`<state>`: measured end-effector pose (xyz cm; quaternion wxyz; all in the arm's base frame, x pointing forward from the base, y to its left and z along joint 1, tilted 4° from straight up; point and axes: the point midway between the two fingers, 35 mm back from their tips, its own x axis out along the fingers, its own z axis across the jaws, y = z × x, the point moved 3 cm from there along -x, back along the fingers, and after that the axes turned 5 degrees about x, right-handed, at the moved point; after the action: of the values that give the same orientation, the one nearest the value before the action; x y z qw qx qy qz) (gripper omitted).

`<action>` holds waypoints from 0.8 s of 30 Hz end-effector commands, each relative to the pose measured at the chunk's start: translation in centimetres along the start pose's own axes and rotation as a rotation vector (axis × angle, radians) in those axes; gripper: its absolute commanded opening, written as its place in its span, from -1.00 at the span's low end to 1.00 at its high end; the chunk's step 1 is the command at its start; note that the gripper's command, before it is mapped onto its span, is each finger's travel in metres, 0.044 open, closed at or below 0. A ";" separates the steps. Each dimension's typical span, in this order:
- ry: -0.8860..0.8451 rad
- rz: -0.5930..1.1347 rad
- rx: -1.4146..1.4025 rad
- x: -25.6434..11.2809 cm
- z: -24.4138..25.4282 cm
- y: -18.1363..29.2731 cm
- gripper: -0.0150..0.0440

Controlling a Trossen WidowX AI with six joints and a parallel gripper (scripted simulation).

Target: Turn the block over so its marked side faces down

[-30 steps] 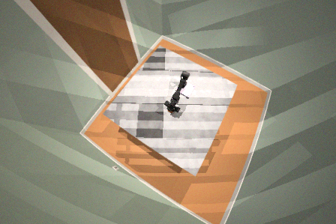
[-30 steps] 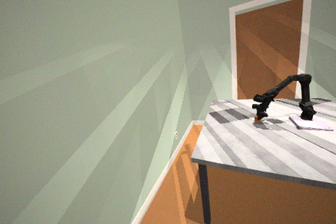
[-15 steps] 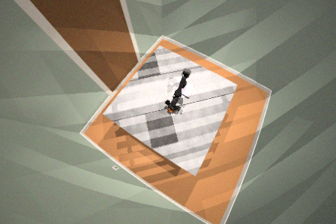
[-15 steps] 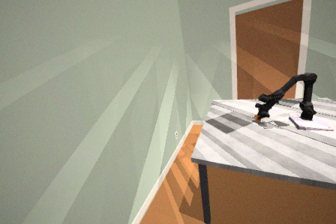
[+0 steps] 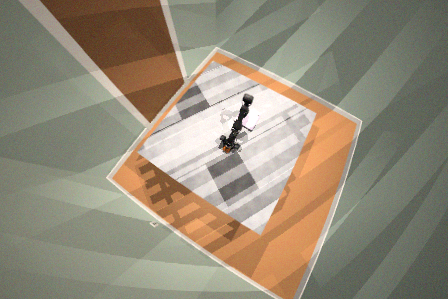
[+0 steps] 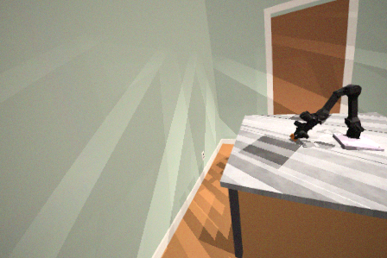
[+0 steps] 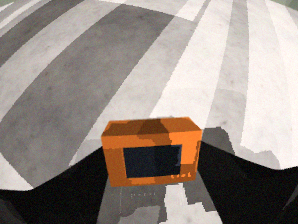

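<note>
The orange block (image 5: 227,149) (image 6: 294,136) (image 7: 114,162) is held in my gripper (image 5: 228,148) (image 6: 295,135) (image 7: 151,148), whose black fingers are shut on its left and right ends in the wrist view. A dark rectangular panel (image 7: 152,161) on the block faces the wrist camera. In the exterior view the gripper is tilted, reaching forward and down, with the block at its tip low over the table (image 5: 280,163) (image 6: 337,179) (image 7: 200,100). Whether the block touches the table cannot be told. The block's far side and underside are hidden.
A flat pale pink slab (image 5: 251,121) (image 6: 360,142) lies on the table beside the arm's base. Bands of light and shadow cross the table top. The table's near edge shows in the exterior view, well away from the block.
</note>
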<state>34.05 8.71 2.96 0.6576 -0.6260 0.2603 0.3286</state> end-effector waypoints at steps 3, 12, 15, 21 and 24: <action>-0.001 -0.088 -0.005 1.0 -0.1 1.0 -0.49; -0.008 -0.217 0.003 1.3 -0.3 1.9 -0.49; -0.011 -0.258 0.005 1.1 -0.3 2.3 -0.49; -0.021 -0.337 0.004 0.6 -0.4 2.8 -0.49; -0.025 -0.377 0.003 0.2 -0.5 3.1 -0.49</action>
<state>32.97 8.62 1.16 0.7114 -0.6537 0.1383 0.2179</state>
